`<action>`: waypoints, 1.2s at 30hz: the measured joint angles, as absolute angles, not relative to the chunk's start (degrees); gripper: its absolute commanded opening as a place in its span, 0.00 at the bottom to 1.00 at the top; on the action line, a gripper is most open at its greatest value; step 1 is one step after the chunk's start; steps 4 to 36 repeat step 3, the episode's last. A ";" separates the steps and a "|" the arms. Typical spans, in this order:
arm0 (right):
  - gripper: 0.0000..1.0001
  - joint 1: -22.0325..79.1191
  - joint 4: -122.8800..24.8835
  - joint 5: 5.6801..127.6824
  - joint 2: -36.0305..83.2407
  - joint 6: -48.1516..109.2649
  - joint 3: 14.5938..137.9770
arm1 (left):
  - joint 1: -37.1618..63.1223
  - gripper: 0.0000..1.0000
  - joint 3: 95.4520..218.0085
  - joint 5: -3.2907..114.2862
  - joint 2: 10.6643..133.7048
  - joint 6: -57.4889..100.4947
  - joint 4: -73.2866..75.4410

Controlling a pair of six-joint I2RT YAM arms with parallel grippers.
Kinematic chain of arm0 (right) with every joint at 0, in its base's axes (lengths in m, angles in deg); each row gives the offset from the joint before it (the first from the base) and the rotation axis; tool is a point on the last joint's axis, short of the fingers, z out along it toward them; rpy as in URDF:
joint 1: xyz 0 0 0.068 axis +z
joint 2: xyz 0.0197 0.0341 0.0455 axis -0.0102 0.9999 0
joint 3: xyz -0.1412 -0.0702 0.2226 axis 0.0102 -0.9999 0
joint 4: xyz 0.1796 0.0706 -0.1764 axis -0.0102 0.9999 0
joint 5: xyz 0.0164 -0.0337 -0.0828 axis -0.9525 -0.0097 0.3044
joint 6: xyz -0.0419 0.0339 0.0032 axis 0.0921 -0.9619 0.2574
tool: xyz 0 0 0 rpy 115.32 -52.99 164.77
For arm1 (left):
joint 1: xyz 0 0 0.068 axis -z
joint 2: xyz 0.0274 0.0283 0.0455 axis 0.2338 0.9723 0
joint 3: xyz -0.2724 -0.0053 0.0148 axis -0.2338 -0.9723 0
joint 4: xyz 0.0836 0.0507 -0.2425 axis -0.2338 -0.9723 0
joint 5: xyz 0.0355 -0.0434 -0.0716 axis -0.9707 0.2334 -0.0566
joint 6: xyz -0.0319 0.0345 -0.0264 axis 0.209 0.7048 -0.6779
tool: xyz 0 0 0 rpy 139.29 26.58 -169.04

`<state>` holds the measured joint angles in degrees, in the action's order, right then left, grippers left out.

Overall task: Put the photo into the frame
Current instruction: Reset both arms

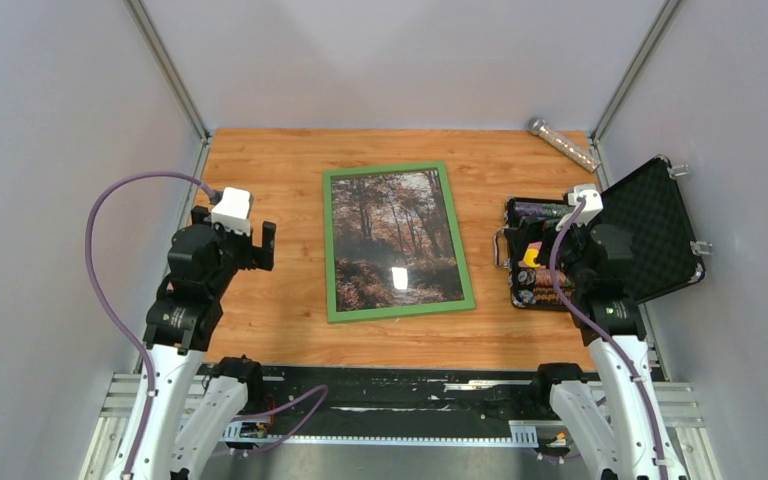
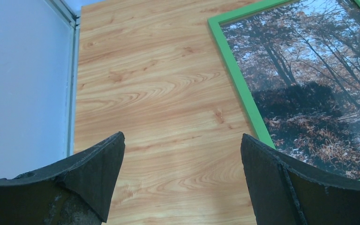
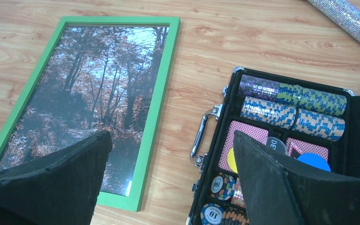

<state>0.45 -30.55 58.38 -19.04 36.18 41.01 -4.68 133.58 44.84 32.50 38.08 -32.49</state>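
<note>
The photo [image 1: 395, 240], an autumn forest path, lay face up inside the green frame [image 1: 400, 311] at the centre of the wooden table [image 1: 270, 170]. All four rails showed around it, and a spot of glare sat low on its face. The left gripper [image 2: 183, 140] hung over bare wood at centre left, its fingers wide apart and holding nothing. The right gripper [image 3: 171, 136] hung at centre right above a black case [image 1: 650, 232], its fingers equally spread and empty. Judging by how things lay, the print was already in place, leaving little more than a check that it sat flat and square within the rails. Any correction would best be a light nudge on a green rail or a corner, not on the glossy face, with both arms kept outside the frame's outline so as not to drag it askew. The case stood open at the right of the overhead view, its lid [image 1: 660, 215] tilted back. It held rows of poker chips [image 3: 290, 101], red-backed playing cards [image 3: 246, 136] and more stacked chips along its lower edge. A glittery tube [image 3: 347, 18] lay on the table at upper right.
</note>
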 measured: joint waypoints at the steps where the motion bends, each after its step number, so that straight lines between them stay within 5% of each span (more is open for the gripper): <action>1: 1.00 0.45 -30.57 58.38 -19.06 36.18 40.97 | -4.68 1.00 133.58 44.97 32.50 38.08 -32.47; 36: 1.00 0.45 -30.59 58.38 -19.06 36.18 40.94 | -4.68 1.00 133.55 45.21 32.42 38.08 -32.47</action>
